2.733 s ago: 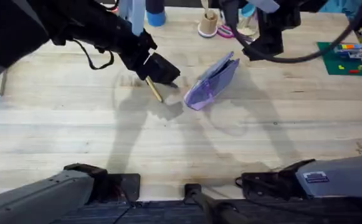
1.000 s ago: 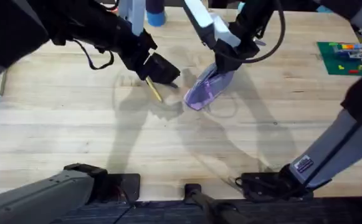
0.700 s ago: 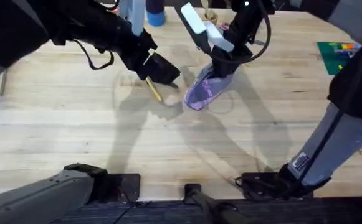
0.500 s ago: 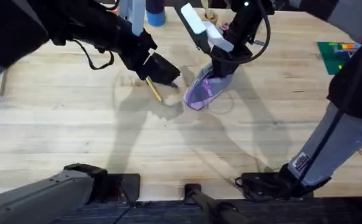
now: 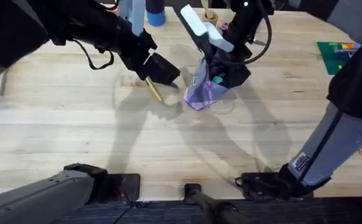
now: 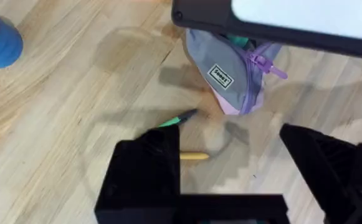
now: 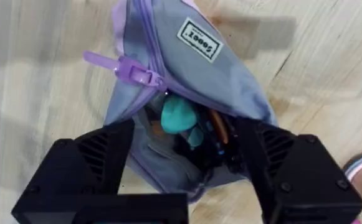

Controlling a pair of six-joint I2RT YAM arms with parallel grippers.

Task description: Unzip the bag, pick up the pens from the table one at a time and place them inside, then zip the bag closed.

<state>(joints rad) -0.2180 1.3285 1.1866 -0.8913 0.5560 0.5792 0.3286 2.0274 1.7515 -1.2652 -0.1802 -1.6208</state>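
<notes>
right fingers (image 7: 87,168): spread wide, straddling the bag's open mouth, gripping nothing
left fingers (image 6: 146,168): apart, empty, above the pens
bag (image 5: 200,93): mid-table, unzipped, teal and orange items inside
pens: green (image 6: 177,119), yellow (image 6: 193,156), on table (image 5: 75,137) beside bag

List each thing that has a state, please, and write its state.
Bag: unzipped, mouth open, things inside.
Green pen: lying on the table.
Yellow pen: lying on the table.
Left gripper: open, above the pens.
Right gripper: open, at the bag's mouth.
</notes>
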